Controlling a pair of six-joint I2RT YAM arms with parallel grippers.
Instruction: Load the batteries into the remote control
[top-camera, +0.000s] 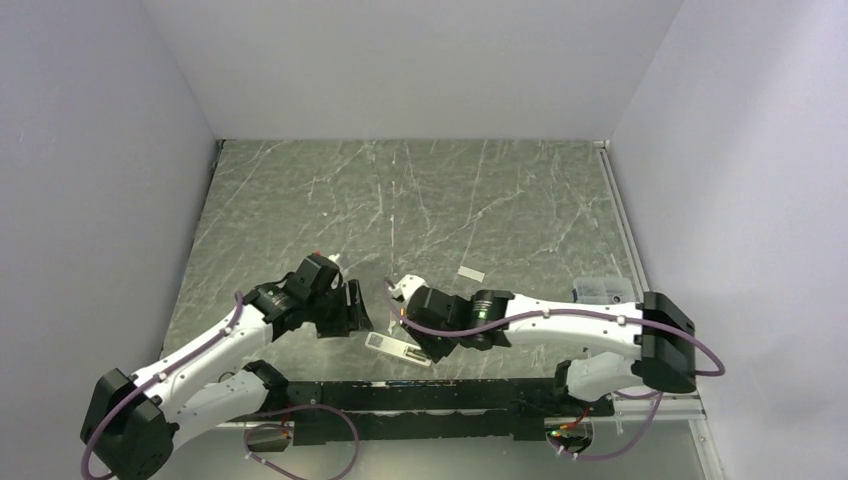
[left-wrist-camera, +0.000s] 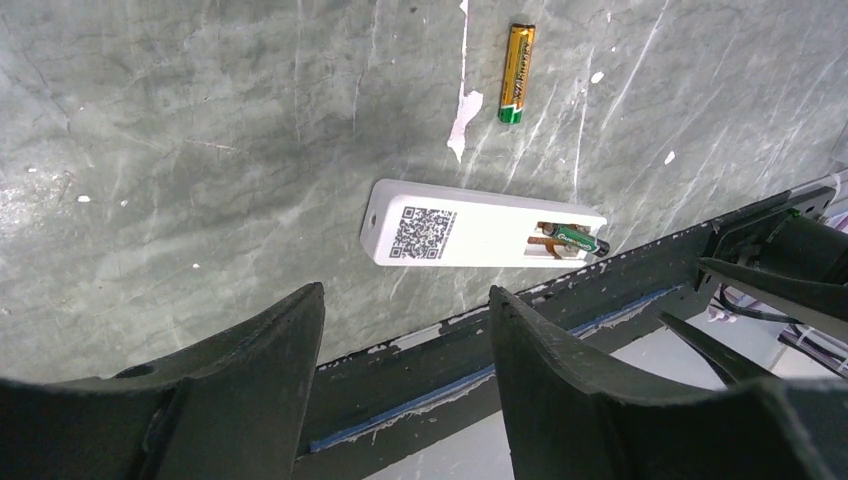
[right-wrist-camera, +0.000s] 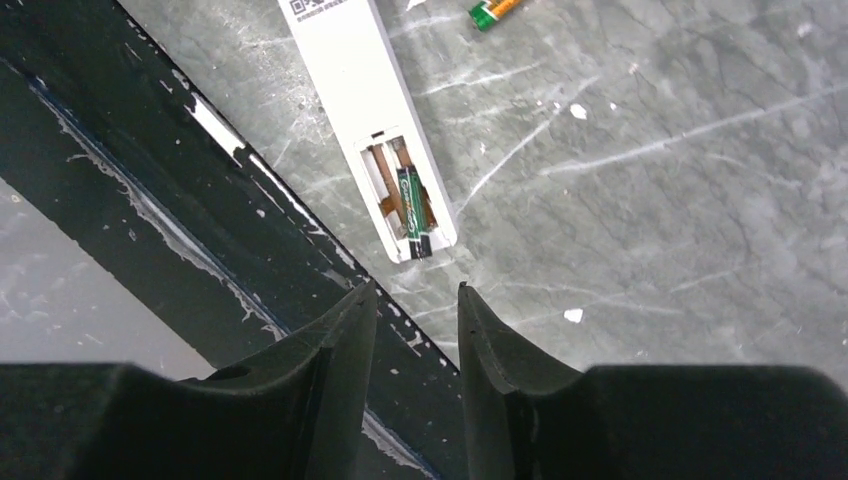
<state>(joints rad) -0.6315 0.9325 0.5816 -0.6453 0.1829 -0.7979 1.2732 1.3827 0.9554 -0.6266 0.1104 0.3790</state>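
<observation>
One remote control, one battery tilted in the slot, one loose battery; left claw and right claw spread, empty.

The top external view sits high above and behind both arms, facing forward and down. It is far enough off to take in the whole table between the white walls. The left wrist view looks down from close by, past the fingers of the left hand, at the table's near edge, and the right wrist view looks down from nearer still past the right hand. All three share the remote control beside the black rail; the two wrist views also share the loose battery.
</observation>
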